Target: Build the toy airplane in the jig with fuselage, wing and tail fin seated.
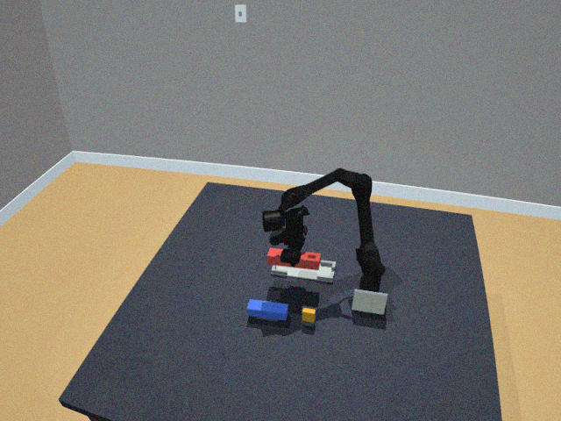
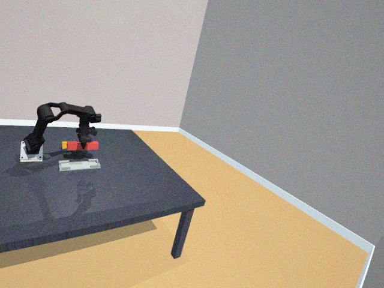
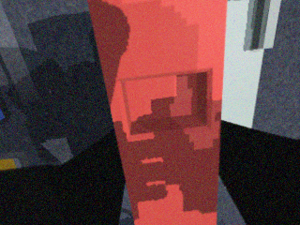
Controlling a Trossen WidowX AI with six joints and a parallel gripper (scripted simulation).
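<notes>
Top view, near to far: blue wing (image 1: 267,309) and lil yellow tail fin (image 1: 308,314) sit side by side on the dark table (image 1: 181,344), fin at 3 o'clock of the wing, w/ the arm's gray base plate (image 1: 378,303) further out at 3. Behind those is the white jig (image 1: 302,273), nothing seated in it. Above it the red fuselage (image 1: 308,260) hangs in the air, roughly level. Gripper (image 1: 289,257) is clamped on the fuselage, jaws abt half open around its width. Wrist cam shows a square socket (image 3: 164,105) in the fuselage top.
</notes>
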